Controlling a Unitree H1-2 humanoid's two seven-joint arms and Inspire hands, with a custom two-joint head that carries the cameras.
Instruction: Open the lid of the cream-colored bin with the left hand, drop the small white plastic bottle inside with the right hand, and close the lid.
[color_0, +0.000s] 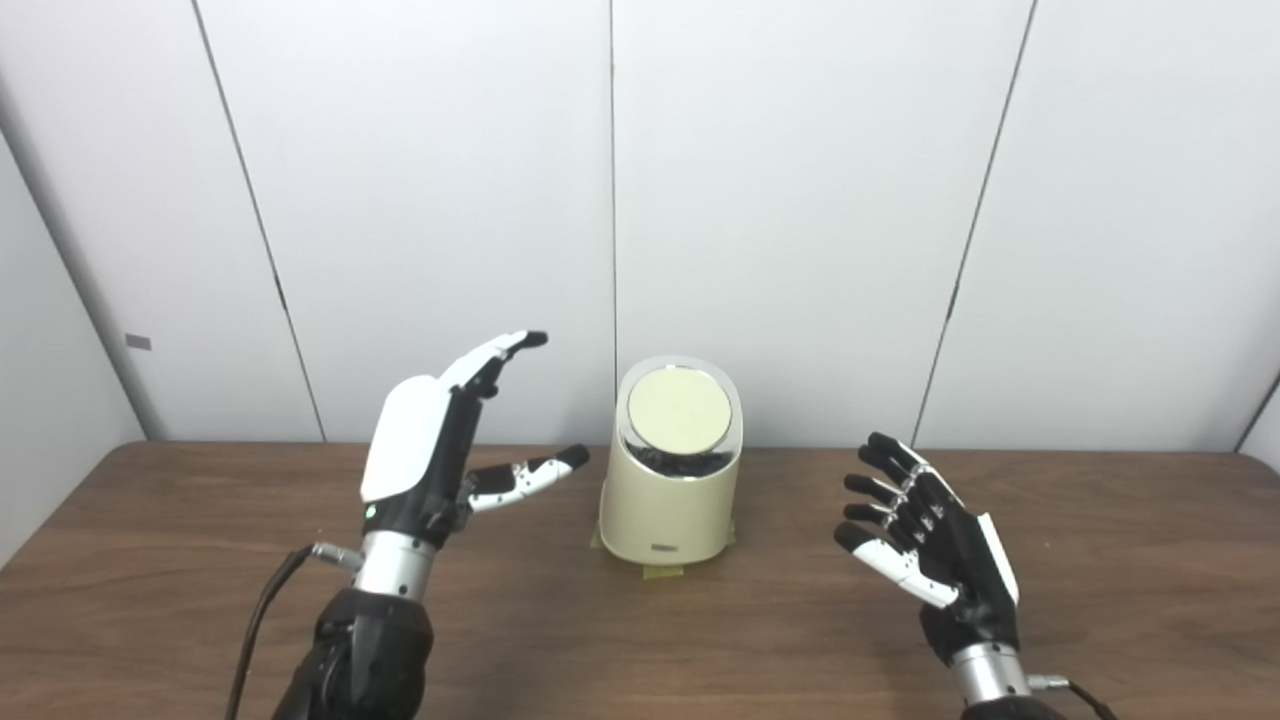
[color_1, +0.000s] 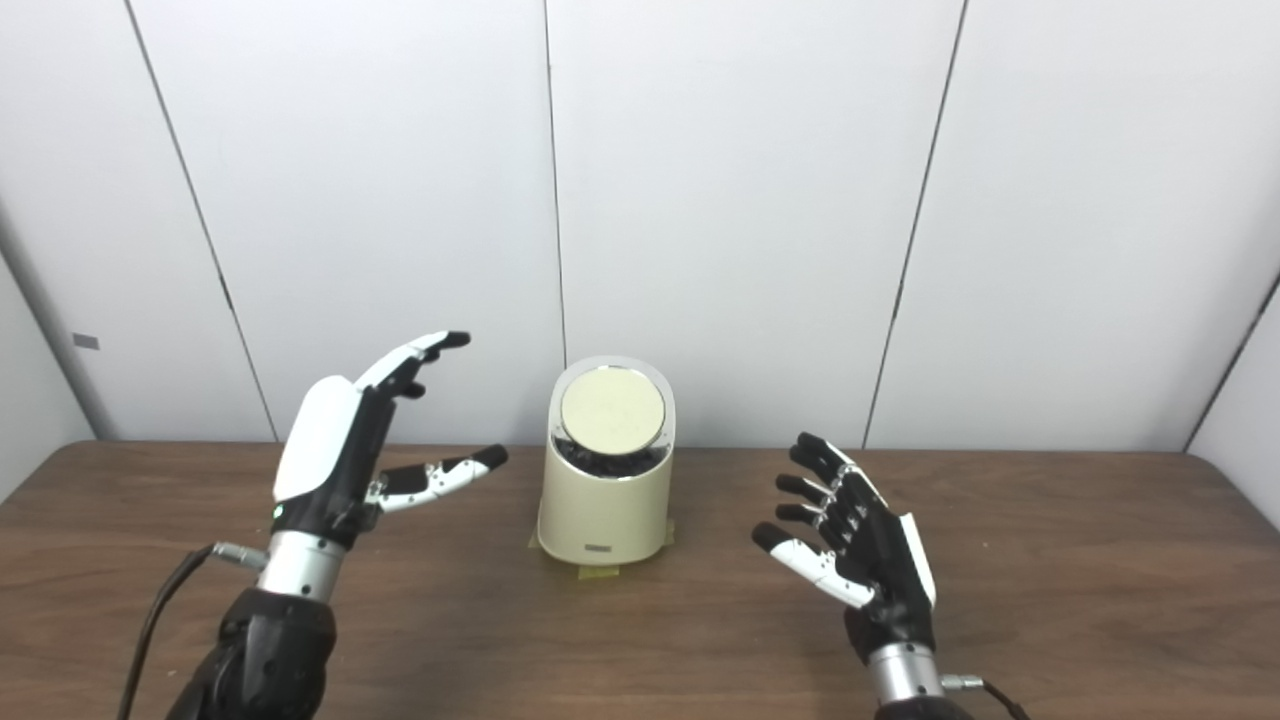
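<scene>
The cream-colored bin (color_0: 668, 510) stands at the middle of the table, close to the back wall. Its round lid (color_0: 679, 408) tilts toward me inside a shiny rim, and a dark gap shows under the lid's lower edge. My left hand (color_0: 430, 450) is raised to the left of the bin, open, with its fingers stretched toward the lid and its thumb pointing at the bin's side, touching nothing. My right hand (color_0: 930, 540) hovers low to the right of the bin, palm toward the bin, open and holding nothing. No small white bottle shows in either view.
The brown wooden table (color_0: 200, 600) runs the full width. Yellow tape (color_0: 660, 572) peeks out under the bin's front. White wall panels (color_0: 800, 200) rise directly behind the bin. A dark cable (color_0: 255, 625) hangs by my left forearm.
</scene>
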